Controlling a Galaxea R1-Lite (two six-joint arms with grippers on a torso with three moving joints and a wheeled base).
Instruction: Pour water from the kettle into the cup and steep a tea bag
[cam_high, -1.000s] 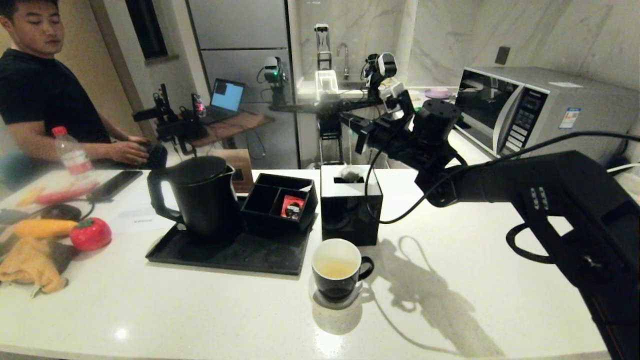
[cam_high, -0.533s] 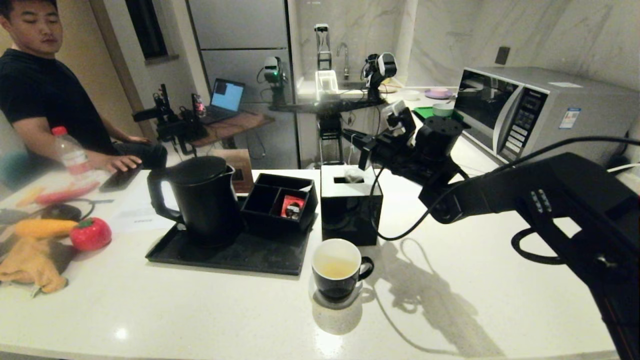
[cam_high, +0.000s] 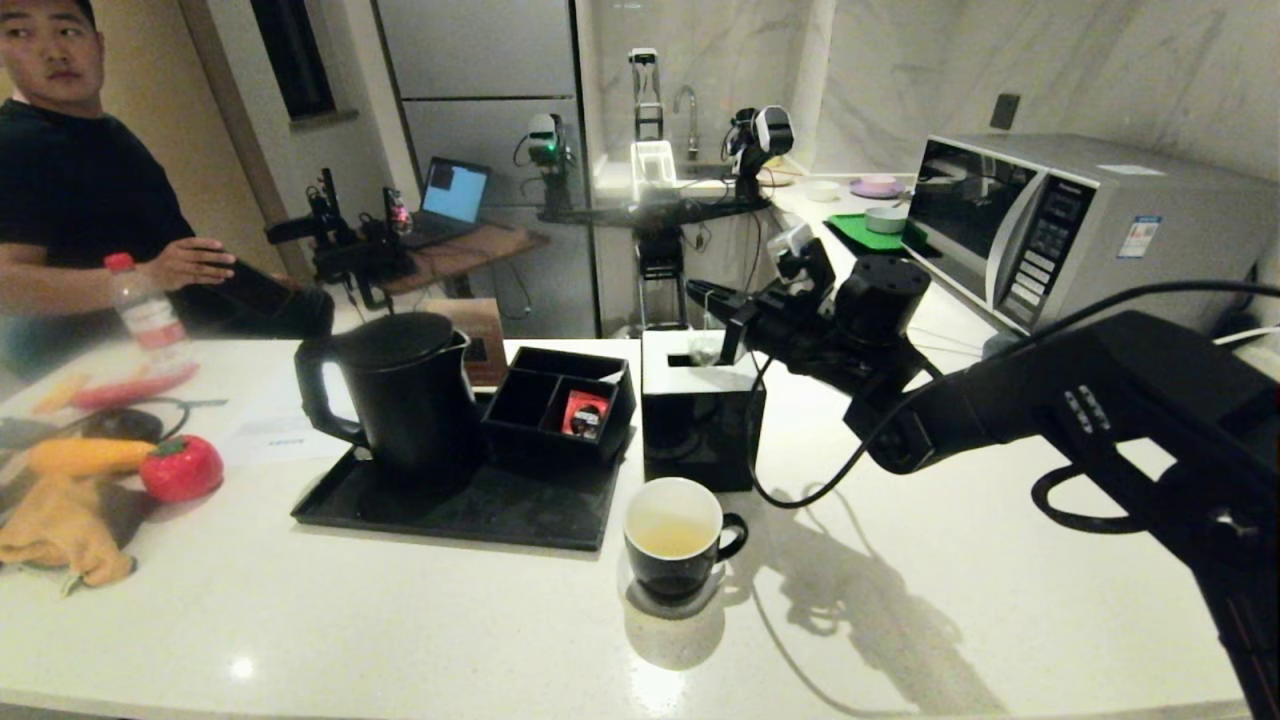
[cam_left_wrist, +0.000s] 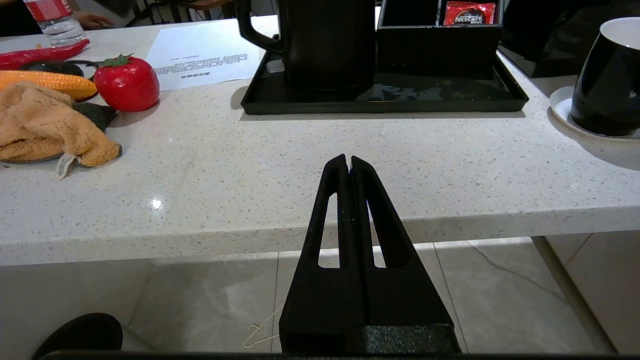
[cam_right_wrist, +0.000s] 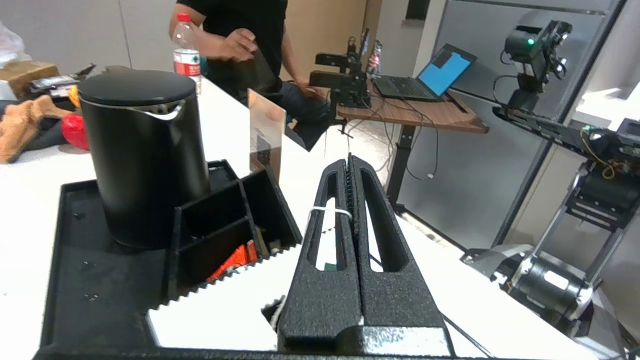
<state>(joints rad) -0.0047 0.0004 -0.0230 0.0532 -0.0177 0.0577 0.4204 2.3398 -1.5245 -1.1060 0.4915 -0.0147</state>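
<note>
A: In the head view, where is the right gripper (cam_high: 712, 300)?
B: It hangs above the white slotted top of the black box (cam_high: 702, 415). The tea bag (cam_high: 704, 348) sits in that slot, just under the fingertips. The cup (cam_high: 676, 540), with pale water (cam_high: 670, 541) in it, stands on the bench (cam_high: 900, 620) nearer the robot, below the gripper, in front of the box. The arm stretches forward, the wrist about level.
A: And the left wrist view?
B: The left gripper (cam_left_wrist: 348, 161) is closed on nothing, parked before the bench edge.
A: The right wrist view?
B: The fingers are pressed together; a thin thread seems pinched between them. The kettle (cam_right_wrist: 142, 155) stands on the tray (cam_right_wrist: 65, 280).
</note>
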